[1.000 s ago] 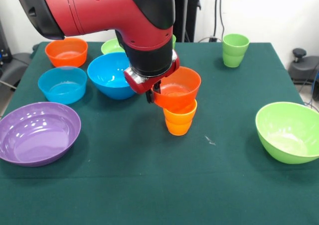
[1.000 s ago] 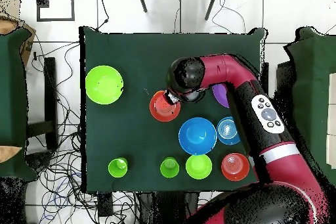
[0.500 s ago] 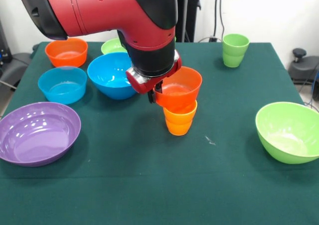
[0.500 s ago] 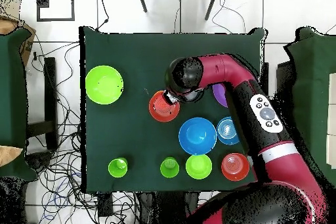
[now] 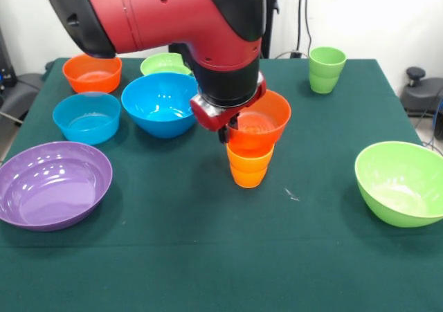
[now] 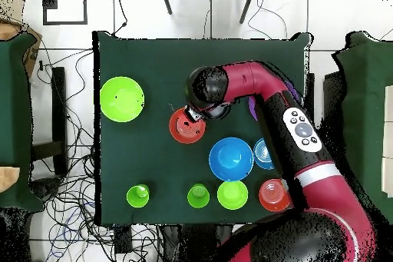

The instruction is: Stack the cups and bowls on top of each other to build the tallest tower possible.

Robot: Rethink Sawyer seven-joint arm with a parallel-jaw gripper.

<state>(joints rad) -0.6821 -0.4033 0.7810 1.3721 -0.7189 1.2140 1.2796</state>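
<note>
My gripper (image 5: 225, 128) is shut on the near-left rim of an orange bowl (image 5: 261, 120). The bowl sits tilted on the mouth of an upright orange cup (image 5: 249, 168) at the table's middle; I cannot tell whether its weight rests on the cup. From overhead the bowl (image 6: 184, 125) hides the cup, with the gripper (image 6: 198, 116) at its edge. A green cup (image 5: 327, 69) stands at the far right. Blue (image 5: 159, 103), light blue (image 5: 86, 117), orange (image 5: 92, 72) and small lime (image 5: 163, 64) bowls cluster at the far left.
A large purple bowl (image 5: 52, 184) lies near left and a large lime green bowl (image 5: 401, 182) near right. Overhead, two green cups (image 6: 138, 195) (image 6: 198, 195) stand along the table's bottom edge. The arm (image 6: 261, 97) hides most of the purple bowl there.
The gripper has carried the orange bowl a little to the right in the front view, so it now sticks out more past the orange cup's right side. The other things have not moved.
</note>
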